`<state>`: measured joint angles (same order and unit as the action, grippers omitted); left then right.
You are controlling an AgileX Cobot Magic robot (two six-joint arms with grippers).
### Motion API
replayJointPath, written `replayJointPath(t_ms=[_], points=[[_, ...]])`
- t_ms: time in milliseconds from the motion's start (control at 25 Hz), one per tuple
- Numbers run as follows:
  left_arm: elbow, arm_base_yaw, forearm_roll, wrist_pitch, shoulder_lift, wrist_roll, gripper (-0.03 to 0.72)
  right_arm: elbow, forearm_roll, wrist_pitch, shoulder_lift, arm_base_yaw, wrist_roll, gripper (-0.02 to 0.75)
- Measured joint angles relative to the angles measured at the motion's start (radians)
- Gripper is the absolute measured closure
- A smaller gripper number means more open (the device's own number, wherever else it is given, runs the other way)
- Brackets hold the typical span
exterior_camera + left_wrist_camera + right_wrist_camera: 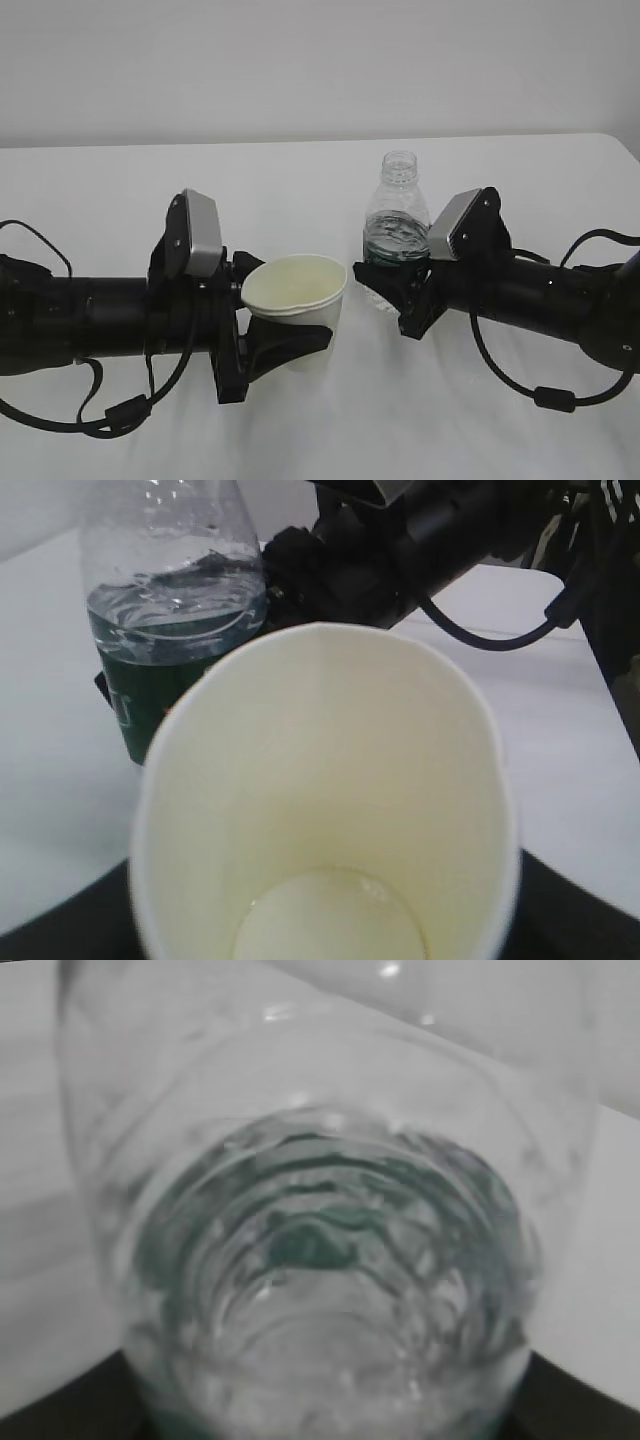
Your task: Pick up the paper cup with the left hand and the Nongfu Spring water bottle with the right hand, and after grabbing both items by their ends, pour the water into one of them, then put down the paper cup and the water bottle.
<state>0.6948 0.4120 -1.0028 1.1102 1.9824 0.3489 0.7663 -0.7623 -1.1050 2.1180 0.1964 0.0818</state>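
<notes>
- Arms reached in low and nearly level from both sides of the white table (300, 440), meeting near the middle.
- The left gripper (290, 345) came in from the left with its grey-white plate (200, 232) on top; its jaws were clasped around the lower part of the paper cup (297, 300), which stood upright with its open mouth up.
- The right gripper (392, 290) came in from the right, angled slightly downward, its jaws closed around the lower body of the water bottle (397, 225), which stood upright and uncapped.
- Cup and bottle sat just beside each other without touching, the bottle a little farther back.
- Water (175, 605) filled the bottle to roughly its shoulder, its surface rippled.
- The cup's cream inside (330, 780) looked dry, though its bottom was partly cut off in the left wrist view.
- Both grippers' fingers were largely hidden behind what they held; in the wrist views only dark slivers showed at the lower corners.
- The right wrist view was filled by the blurred bottle (320, 1260), seen from above.
- The bottle's dark green label (150, 695) was mostly covered by the cup rim; a few white marks showed at its left edge, unreadable.
- Whether cup and bottle rested on the table or hung just above it could not be told.
</notes>
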Motion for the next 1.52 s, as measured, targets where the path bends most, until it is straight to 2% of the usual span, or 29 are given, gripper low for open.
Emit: replayJointPath(t_ms=[760,1040,1520], points=[[0.0,0.018,-0.035,-0.028,0.0,0.002,0.23,0.0,-0.051,-0.008,-0.063,0.0,0.003,0.316],[0.0,0.073,-0.036,-0.018,0.0,0.002,0.233,0.002,-0.077,-0.008,-0.063,0.0,-0.015,0.316],[0.0,0.08,-0.031,-0.026,0.0,0.002,0.235,0.023,-0.105,-0.008,-0.066,0.002,-0.097,0.316]])
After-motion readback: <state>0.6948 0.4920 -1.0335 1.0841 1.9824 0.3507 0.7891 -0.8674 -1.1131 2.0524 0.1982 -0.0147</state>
